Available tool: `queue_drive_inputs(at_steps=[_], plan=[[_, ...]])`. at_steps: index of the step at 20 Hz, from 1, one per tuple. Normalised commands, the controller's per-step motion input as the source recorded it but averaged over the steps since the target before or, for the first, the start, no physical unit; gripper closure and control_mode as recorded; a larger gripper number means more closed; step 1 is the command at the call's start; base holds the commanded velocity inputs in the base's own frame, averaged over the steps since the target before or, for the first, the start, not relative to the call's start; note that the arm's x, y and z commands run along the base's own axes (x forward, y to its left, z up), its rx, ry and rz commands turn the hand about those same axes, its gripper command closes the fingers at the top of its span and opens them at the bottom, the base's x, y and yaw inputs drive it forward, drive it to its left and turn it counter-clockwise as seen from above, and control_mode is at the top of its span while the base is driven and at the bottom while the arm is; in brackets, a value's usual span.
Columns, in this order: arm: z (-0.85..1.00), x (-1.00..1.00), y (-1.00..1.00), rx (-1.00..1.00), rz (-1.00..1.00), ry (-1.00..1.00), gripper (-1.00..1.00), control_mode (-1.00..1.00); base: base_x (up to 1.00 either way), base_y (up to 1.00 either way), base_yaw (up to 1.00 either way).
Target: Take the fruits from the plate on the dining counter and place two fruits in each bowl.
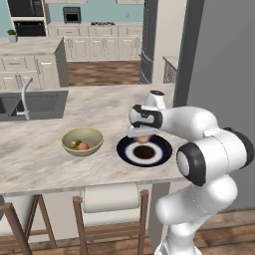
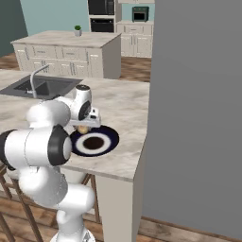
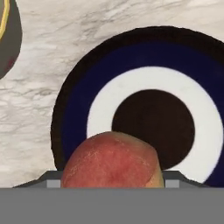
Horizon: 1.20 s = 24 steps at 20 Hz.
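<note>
- Jaws [image 1: 143, 135] closed on a small round reddish-orange fruit [image 3: 112, 161], apple-like; in the hand view it sits right at the jaws, between the two finger tips, and hides most of them.
- Directly below the jaws: round flat dark navy plate [image 3: 74, 105] with a pale ring and dark centre. No other fruit shows on it.
- The plate rests on the long beige-grey marbled stone table [image 1: 99, 107]. Fruit is held well above the plate.
- To one side of the jaws, near but apart from the plate: tan-yellow round bowl with olive inside [image 1: 82, 140], holding one green fruit [image 1: 75, 144] and one reddish fruit [image 1: 83, 146], touching or nearly so.
- Handling, judged: fruit is light, firm, smooth-skinned and round, so it could roll or squirt out of a narrow pinch. Best hold is across its widest middle, centred between the jaws, moderate squeeze.
- Judged: tan bowl already has its two, so this fruit belongs on the navy plate.
</note>
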Motion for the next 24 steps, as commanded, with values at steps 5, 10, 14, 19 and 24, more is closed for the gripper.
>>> queue_drive_inputs(at_steps=[5,10,14,19,24], plan=[[1.00,-0.88,-0.25,0.01,0.03,0.08,1.00,-1.00,0.00,0.00,0.00],[0.67,-0.93,-0.05,-0.06,0.00,-0.06,1.00,-1.00,0.00,0.00,0.00],[0.21,-1.00,-0.20,0.00,0.00,-0.41,1.00,-1.00,0.00,0.00,0.00],[0.38,-0.88,-0.24,-0.01,0.00,-0.24,1.00,-1.00,0.00,0.00,0.00],[0.07,-0.09,0.00,0.00,0.00,0.00,1.00,-1.00,0.00,0.00,0.00]])
